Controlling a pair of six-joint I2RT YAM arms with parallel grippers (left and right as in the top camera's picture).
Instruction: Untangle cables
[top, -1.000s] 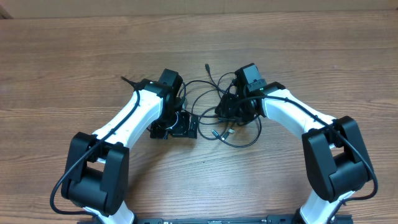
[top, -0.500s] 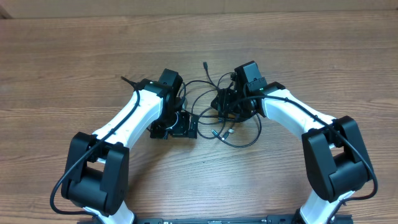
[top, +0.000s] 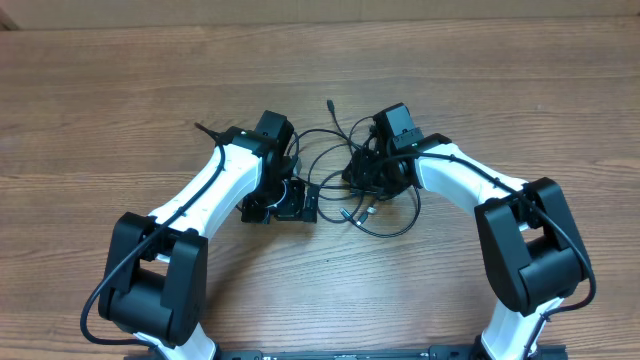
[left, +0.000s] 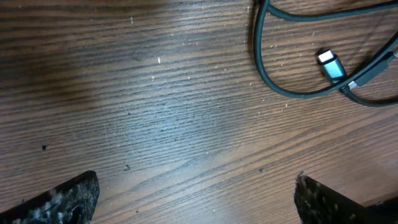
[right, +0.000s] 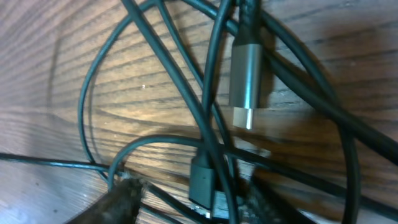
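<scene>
Right wrist view shows the cables tangled on the table, none separated yet. The left gripper stands wide and empty; whether the right gripper holds one is unclear.

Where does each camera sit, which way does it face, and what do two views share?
Overhead: above the table, looking straight down; left arm, right arm and the cables show.
Left wrist: on the left arm, facing wood and a silver plug; left gripper open, fingertips at the bottom corners.
Right wrist: close above the cables; two blurred fingers show.
Shared: all three see the cables.
</scene>
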